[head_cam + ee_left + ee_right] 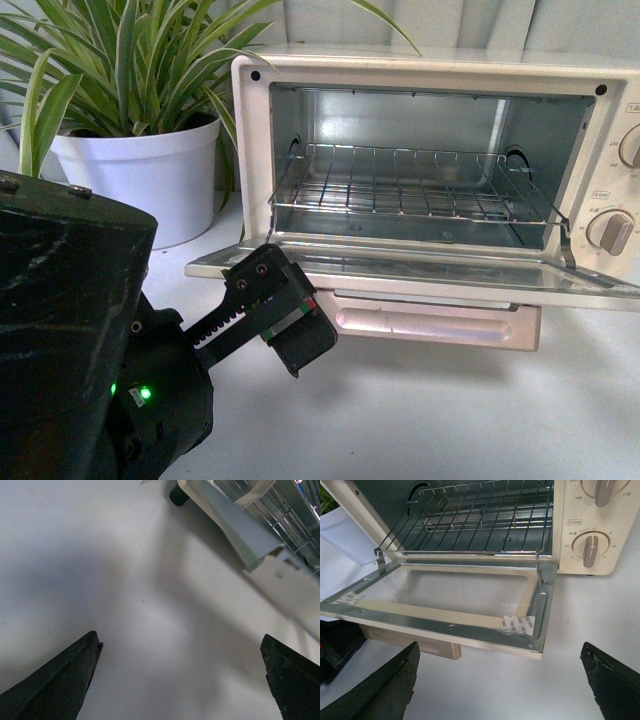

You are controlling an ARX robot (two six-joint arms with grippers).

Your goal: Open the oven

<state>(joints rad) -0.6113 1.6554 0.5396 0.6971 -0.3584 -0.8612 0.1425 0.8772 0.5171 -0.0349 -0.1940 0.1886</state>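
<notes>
The oven (430,80) sits on the white surface (450,410), just beside a white plant pot (140,170). Its door (400,275) lies flat and wide open, with the bar handle (430,325) under the front edge. The wire rack (400,185) shows inside. The left hand (180,637) is near the door's left corner, spread wide. The right hand (500,646) faces the open door, spread wide too.

The left arm (70,320) is cased in black, with a green light (145,393); the left gripper (285,315) is studded with screws (262,269).
</notes>
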